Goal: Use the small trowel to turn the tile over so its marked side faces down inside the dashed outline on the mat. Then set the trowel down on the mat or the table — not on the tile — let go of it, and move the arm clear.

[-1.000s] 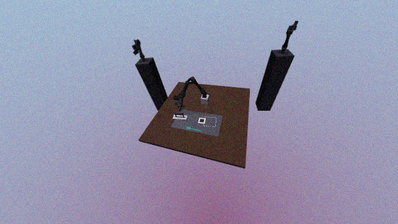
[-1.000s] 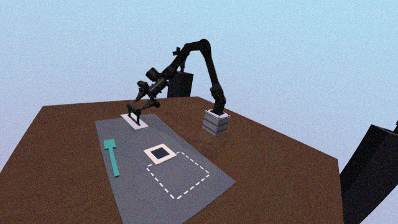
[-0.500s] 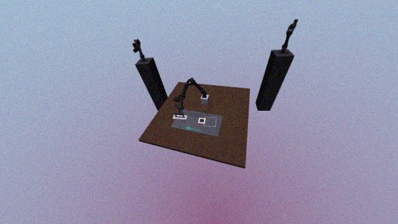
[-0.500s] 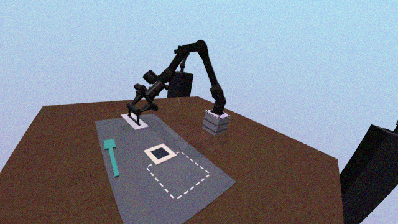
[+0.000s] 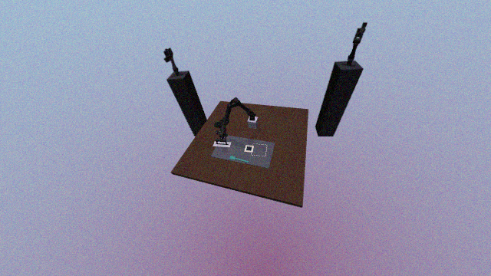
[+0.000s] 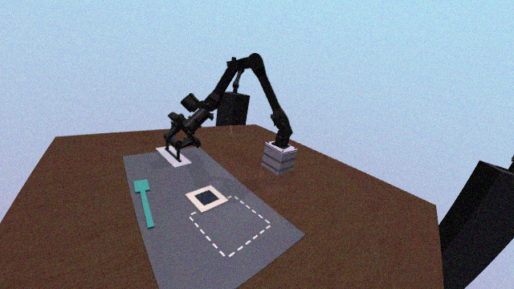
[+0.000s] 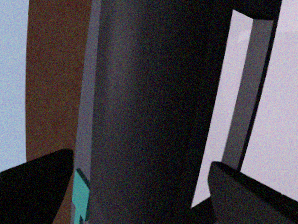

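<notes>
The small trowel, a white plate (image 5: 229, 144) (image 6: 182, 163) (image 7: 216, 145) with a raised black bar handle (image 7: 145, 75), lies flat at the mat's far left end. My gripper (image 5: 221, 137) (image 6: 181, 141) (image 7: 143, 165) is open, low over the trowel, its fingers on either side of the handle with a gap showing in the wrist view. The cream tile (image 5: 252, 146) (image 6: 194, 197) lies flat, its dark square mark facing up. It lies mostly outside the dashed outline (image 6: 230, 255), against one side of it.
A teal long-handled, spatula-like tool (image 5: 238, 159) (image 6: 146, 205) (image 7: 81, 192) lies along one long edge of the grey mat (image 6: 169, 249). The arm's base block (image 6: 278, 160) stands on the brown table (image 6: 353, 233) beside the mat. Dark pillars with other arms stand beyond the table.
</notes>
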Controlling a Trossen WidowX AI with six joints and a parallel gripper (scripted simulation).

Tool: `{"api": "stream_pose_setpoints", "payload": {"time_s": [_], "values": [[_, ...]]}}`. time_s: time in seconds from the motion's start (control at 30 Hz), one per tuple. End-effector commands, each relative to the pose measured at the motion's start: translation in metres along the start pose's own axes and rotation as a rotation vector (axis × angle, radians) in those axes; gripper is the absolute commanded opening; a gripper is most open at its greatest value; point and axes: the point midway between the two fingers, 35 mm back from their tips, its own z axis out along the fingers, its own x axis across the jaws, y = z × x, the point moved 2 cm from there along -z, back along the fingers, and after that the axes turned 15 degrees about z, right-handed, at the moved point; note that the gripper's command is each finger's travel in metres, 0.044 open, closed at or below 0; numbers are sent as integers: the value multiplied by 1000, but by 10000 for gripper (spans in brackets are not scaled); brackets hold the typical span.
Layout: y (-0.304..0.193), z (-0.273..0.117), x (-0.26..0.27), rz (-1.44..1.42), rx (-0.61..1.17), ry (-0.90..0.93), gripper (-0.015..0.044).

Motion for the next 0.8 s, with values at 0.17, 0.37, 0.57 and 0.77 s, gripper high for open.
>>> {"api": "stream_pose_setpoints", "payload": {"time_s": [0.17, 0.37, 0.57, 0.77], "values": [[0, 13, 0, 16, -12, 1, 300], [0, 13, 0, 16, -12, 1, 169], [0, 13, 0, 16, -12, 1, 109], [0, 13, 0, 16, -12, 1, 69]]}}
